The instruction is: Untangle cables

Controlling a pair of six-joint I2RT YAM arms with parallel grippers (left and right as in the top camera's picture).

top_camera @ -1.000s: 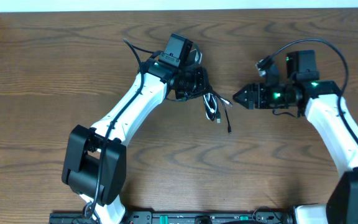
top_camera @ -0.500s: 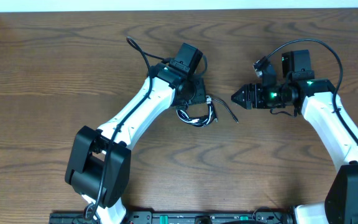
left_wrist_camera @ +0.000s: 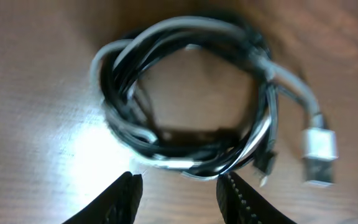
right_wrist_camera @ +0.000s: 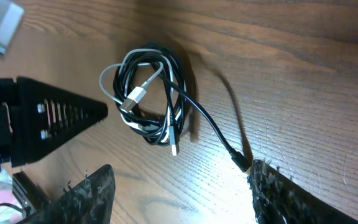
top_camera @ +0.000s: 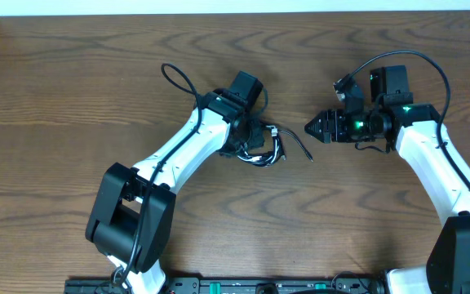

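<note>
The white and black cables (top_camera: 266,150) lie on the table wound together in one small coil. In the left wrist view the coil (left_wrist_camera: 185,93) sits just beyond my left gripper (left_wrist_camera: 179,190), which is open and empty, with a white plug (left_wrist_camera: 319,146) at the right. From overhead my left gripper (top_camera: 250,137) hovers at the coil's left edge. My right gripper (top_camera: 310,127) is open to the right of the coil. In the right wrist view the coil (right_wrist_camera: 151,93) lies ahead of my right gripper (right_wrist_camera: 182,193), and the black cable's tail (right_wrist_camera: 219,140) runs up to its right finger.
The wooden table (top_camera: 72,90) stretches around the coil. A thick black robot wire (top_camera: 178,77) loops behind the left arm. The left gripper's finger (right_wrist_camera: 48,118) shows at the left of the right wrist view.
The cables hung bunched at my left gripper a second ago; now they lie as a flat coil on the table. My left gripper has shifted a little left over the coil.
</note>
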